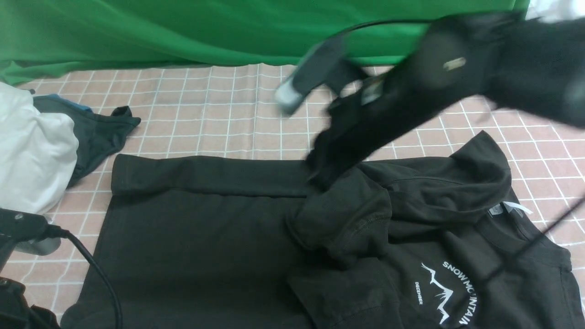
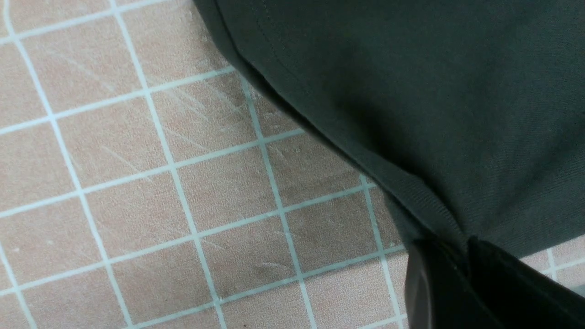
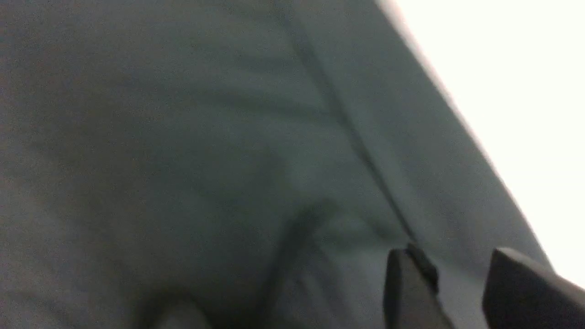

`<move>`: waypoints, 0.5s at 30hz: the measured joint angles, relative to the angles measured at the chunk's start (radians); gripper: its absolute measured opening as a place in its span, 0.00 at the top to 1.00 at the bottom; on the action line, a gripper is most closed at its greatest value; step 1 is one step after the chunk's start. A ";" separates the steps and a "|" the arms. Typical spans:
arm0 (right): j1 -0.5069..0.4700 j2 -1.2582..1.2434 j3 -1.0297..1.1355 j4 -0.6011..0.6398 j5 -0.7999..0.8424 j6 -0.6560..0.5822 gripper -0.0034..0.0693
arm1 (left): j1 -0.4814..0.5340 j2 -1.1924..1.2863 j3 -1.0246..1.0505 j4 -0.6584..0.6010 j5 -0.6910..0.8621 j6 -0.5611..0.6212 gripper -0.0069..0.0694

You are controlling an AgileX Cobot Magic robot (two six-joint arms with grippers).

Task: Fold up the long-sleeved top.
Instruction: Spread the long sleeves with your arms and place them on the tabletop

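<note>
Front view has the long-sleeved top [image 1: 196, 237] lying flat on the pink checked tablecloth [image 1: 228, 105], filling the near half of the table. Its neck points to the robot's right, where a small white neck label [image 1: 516, 208] shows, and its hem lies to the left. White lettering and a mountain outline [image 1: 448, 288] show on the chest near the right front corner. One sleeve [image 1: 343, 219] lies bunched across the middle of the body, and the far edge of the top is turned over in a long straight band [image 1: 205, 176].

The right arm [image 1: 434, 82] reaches in from the upper right, heavily blurred, with its dark tip down at the far edge of the top by that bunched sleeve. In the right wrist view the right gripper [image 3: 457, 265] shows two dark fingers [image 3: 411, 288] standing partly apart, with grey cloth close behind them and a seam running to one tip. The picture is too smeared to tell whether any cloth is caught between them.

In the left wrist view the left gripper [image 2: 457, 246] is closed tight, and the hemmed edge of the top gathers to a point between its fingers well above the tablecloth. In the front view only the left arm [image 1: 23, 228] and its cable [image 1: 91, 269] show, at the near left beside the hem.

A white garment [image 1: 32, 155] and a dark cloth with a blue edge [image 1: 96, 132] lie at the far left, apart from the top, and a green backdrop [image 1: 183, 27] hangs behind the table
</note>
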 joint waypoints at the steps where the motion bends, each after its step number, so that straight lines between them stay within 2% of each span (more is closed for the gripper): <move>1: 0.020 0.032 -0.020 0.000 -0.008 -0.024 0.52 | 0.000 0.000 0.000 0.000 0.000 0.000 0.84; 3: 0.072 0.106 -0.080 -0.002 -0.036 -0.095 0.43 | 0.000 0.000 0.000 0.000 0.000 -0.002 0.84; 6: 0.099 0.190 -0.143 -0.036 -0.077 -0.140 0.35 | 0.000 0.000 0.000 0.000 0.000 -0.002 0.84; 15: 0.092 0.368 -0.250 -0.102 -0.131 -0.156 0.31 | 0.000 0.000 0.000 0.000 0.000 0.000 0.84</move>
